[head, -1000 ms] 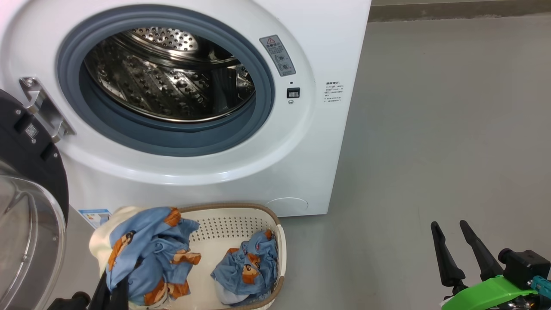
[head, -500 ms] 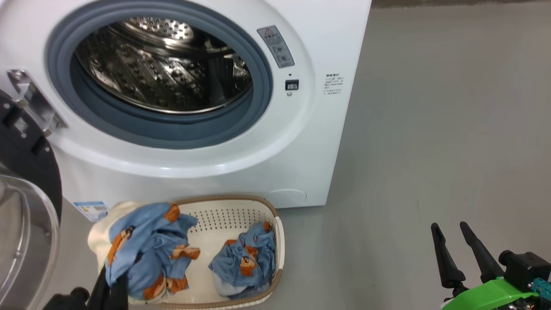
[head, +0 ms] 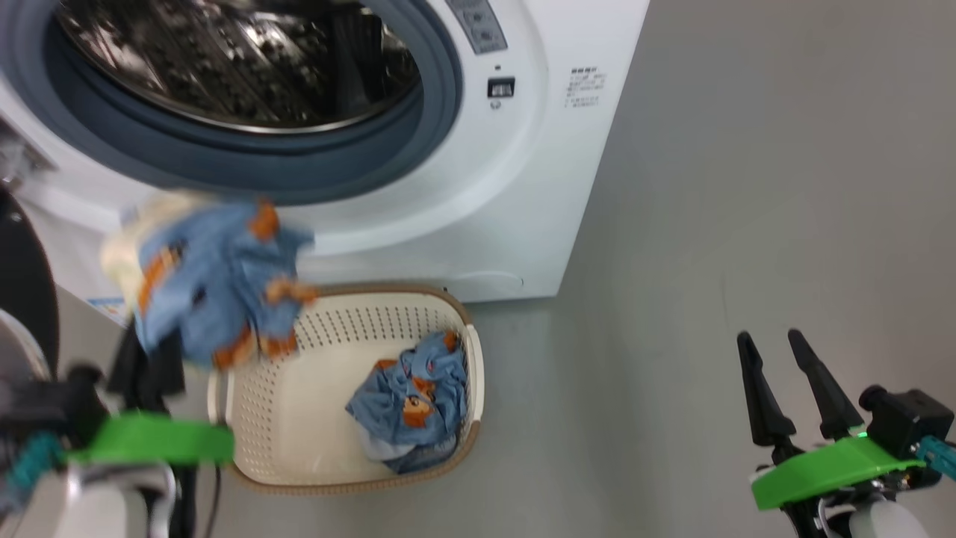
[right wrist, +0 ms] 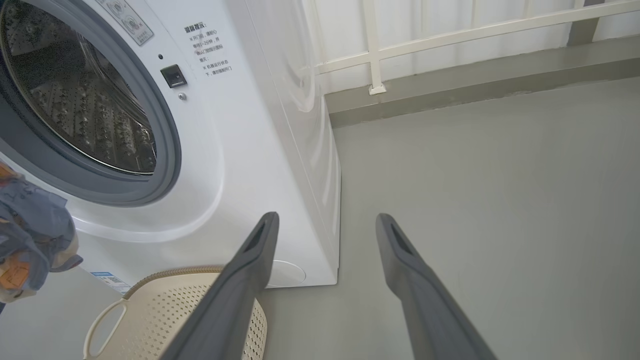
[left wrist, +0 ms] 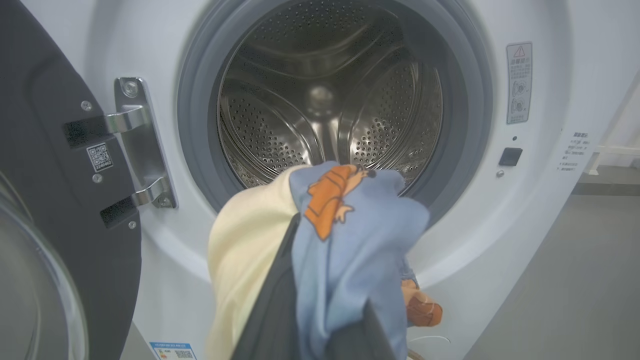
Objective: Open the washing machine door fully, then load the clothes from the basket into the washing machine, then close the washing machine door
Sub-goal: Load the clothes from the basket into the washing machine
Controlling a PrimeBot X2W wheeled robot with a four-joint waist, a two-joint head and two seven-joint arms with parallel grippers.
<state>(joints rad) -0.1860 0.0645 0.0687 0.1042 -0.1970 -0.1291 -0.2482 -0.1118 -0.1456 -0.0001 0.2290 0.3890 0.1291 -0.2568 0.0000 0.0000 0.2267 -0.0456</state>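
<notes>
The left claw is pinched shut on a bundle of clothes. The bundle is a blue cloth with orange bears and a cream cloth. It drapes over the claw's fingers, up in the air above the left end of the basket. Right in front of the claw is the washing machine, with its round hole and shiny steel drum. The washing machine door stands open on the claw's left side. Another blue bear cloth lies in the basket, down and to the right of the claw. The right claw is spread open and holds nothing, well apart to the right over the grey floor.
</notes>
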